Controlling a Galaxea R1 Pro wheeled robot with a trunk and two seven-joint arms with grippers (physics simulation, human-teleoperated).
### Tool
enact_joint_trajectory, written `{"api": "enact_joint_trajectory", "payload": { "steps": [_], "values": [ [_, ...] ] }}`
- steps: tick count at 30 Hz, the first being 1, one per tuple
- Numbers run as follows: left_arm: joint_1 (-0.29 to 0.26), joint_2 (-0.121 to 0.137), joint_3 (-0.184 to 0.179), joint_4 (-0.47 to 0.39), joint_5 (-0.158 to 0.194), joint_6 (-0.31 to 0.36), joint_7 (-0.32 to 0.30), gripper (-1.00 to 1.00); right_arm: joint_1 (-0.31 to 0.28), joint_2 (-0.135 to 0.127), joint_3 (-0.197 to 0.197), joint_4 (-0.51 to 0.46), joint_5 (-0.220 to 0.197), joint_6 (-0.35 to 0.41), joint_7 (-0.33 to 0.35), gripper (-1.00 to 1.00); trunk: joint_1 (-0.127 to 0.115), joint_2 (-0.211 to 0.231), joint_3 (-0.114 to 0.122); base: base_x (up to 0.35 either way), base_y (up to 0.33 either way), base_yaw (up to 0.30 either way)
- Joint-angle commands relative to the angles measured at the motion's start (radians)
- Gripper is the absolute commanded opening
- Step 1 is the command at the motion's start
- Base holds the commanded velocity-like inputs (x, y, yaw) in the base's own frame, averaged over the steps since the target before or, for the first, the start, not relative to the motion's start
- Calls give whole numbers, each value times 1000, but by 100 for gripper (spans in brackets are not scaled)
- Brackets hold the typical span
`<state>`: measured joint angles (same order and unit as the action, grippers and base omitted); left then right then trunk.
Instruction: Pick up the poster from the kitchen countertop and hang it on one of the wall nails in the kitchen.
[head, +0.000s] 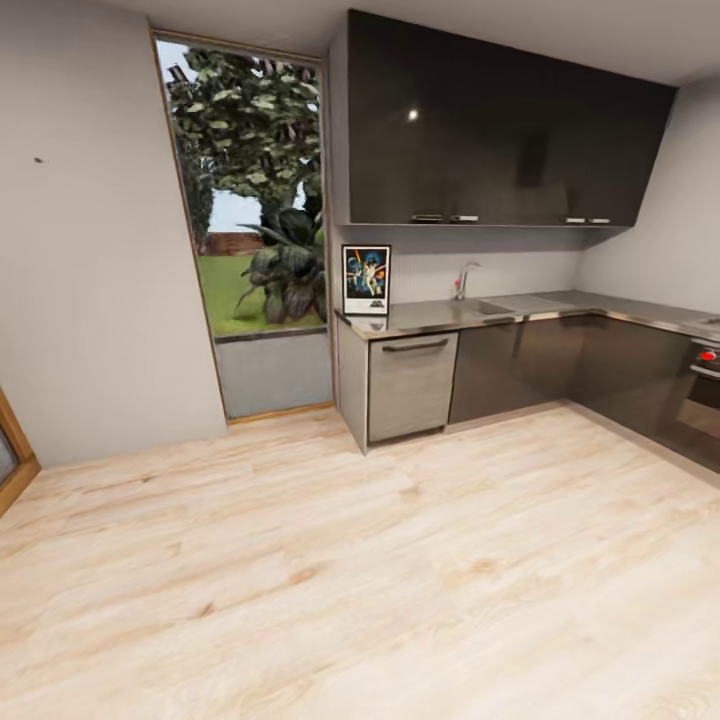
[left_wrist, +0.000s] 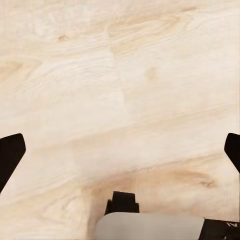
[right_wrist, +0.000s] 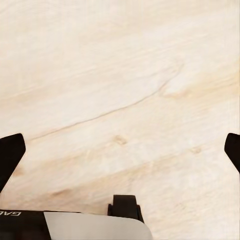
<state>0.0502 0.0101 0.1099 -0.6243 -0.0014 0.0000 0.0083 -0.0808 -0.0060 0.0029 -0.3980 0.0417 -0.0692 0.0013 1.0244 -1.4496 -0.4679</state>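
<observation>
The poster (head: 366, 280) stands upright at the left end of the kitchen countertop (head: 520, 312), leaning against the pale wall under the dark upper cabinets. One wall nail (head: 39, 159) shows as a tiny dark speck high on the grey wall at the left. My left gripper (left_wrist: 120, 150) hangs open over bare wooden floor, its dark fingertips (left_wrist: 11, 152) spread wide with nothing between them. My right gripper (right_wrist: 120, 150) is likewise open above the floor, fingertips (right_wrist: 10, 152) far apart and empty.
A tall window (head: 255, 220) with garden plants separates the nail wall from the cabinets. The chrome tap (head: 463, 280) and sink sit mid-counter. An oven (head: 700, 395) is at the far right. Wide light wooden floor (head: 360, 560) lies between me and the counter.
</observation>
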Motion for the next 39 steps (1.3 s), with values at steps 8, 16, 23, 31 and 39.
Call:
{"api": "enact_joint_trajectory", "payload": {
  "steps": [8, 16, 23, 31, 39],
  "values": [
    [0, 1, 1, -2, 0, 0, 1, 100, -1, 0, 0, 1, 4, -3, 0, 100, 1, 0, -1, 329, -127, 161],
    [0, 1, 1, -2, 0, 0, 1, 100, -1, 0, 0, 1, 4, -3, 0, 100, 1, 0, -1, 309, -179, 162],
    [0, 1, 1, -2, 0, 0, 1, 100, -1, 0, 0, 1, 4, -3, 0, 100, 1, 0, -1, 296, -198, 16],
    [0, 12, 1, -2, 0, 0, 1, 100, -1, 0, 0, 1, 4, -3, 0, 100, 1, 0, -1, 299, -180, 1],
    [0, 14, 1, -2, 0, 0, 1, 100, -1, 0, 0, 1, 4, -3, 0, 100, 1, 0, -1, 317, -119, 0]
  ]
}}
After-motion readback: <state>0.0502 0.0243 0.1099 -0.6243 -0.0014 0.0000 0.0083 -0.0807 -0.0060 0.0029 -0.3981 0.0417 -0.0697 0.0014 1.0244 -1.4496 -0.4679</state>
